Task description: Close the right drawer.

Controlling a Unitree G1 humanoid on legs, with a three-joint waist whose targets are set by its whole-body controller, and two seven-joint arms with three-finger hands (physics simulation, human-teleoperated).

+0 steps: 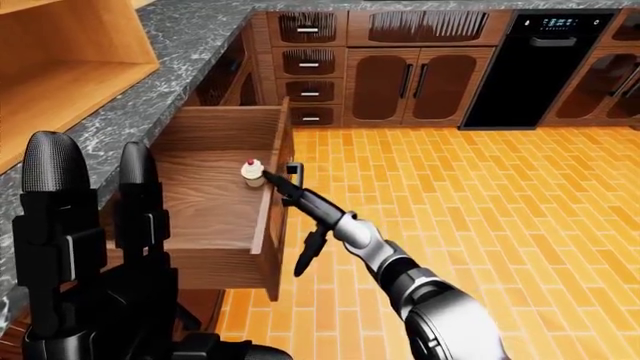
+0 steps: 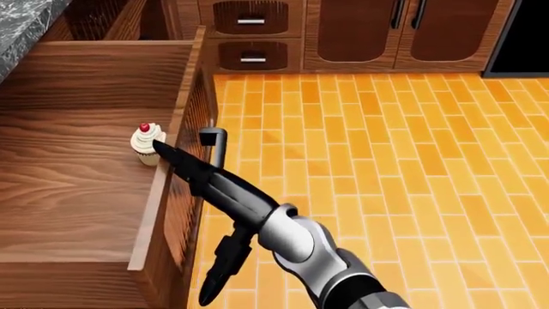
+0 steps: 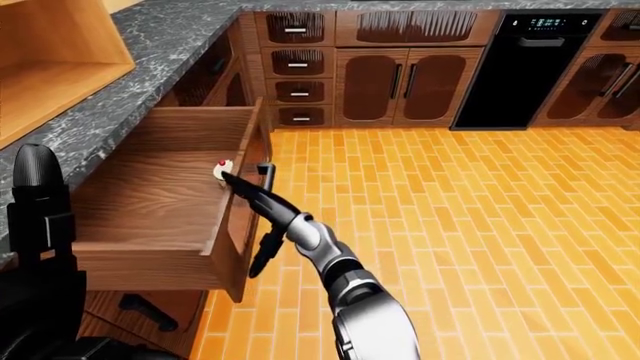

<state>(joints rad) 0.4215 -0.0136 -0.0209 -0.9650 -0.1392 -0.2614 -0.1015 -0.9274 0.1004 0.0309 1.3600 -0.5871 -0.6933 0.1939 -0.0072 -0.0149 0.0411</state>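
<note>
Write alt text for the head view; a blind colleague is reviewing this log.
An open wooden drawer fills the view's left, holding a cupcake near its front panel. The robot's right hand reaches from bottom right, one finger over the panel's top edge beside the cupcake, near the drawer's handle. Orange tile floor and closed cabinets lie beyond.

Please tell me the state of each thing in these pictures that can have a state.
Right drawer: pulled open.
Cupcake: upright inside the drawer.
Small drawers under the counter: shut.
Cabinet doors: shut.
Right robot hand: fingers extended over the drawer front, grasping nothing.
Left robot hand: raised, fingers open.
</note>
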